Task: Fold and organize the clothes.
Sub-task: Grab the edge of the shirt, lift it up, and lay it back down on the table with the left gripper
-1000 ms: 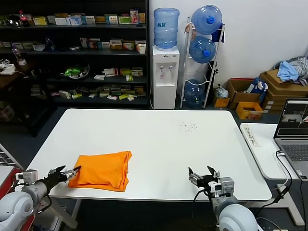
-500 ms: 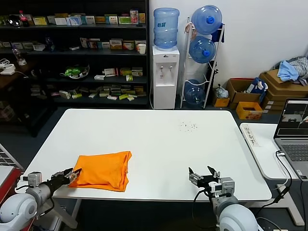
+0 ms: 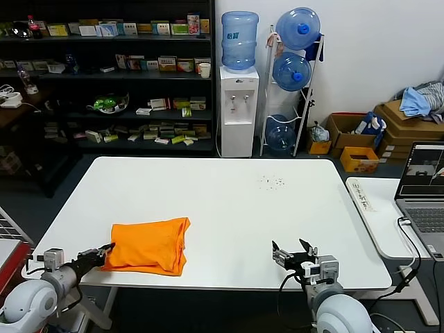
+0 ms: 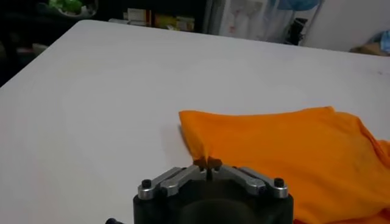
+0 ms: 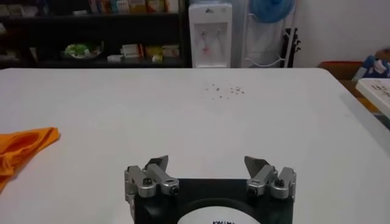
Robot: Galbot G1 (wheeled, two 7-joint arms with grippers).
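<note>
The orange T-shirt lies folded into a small rectangle near the front left of the white table. No lettering shows on the shirt. My left gripper is at the middle of the shirt's left edge, shut and pinching the fabric; in the left wrist view the gripper holds a tuft of the shirt pulled up between its fingertips. My right gripper is open and empty at the table's front edge, right of centre. It also shows in the right wrist view, with a corner of the shirt far off.
Small dark specks lie on the far right part of the table. A laptop sits on a side table at the right. Shelves, a water dispenser and boxes stand behind the table.
My left gripper has drawn back toward the table's front edge and closed on the shirt's left edge. The right arm has not moved.
</note>
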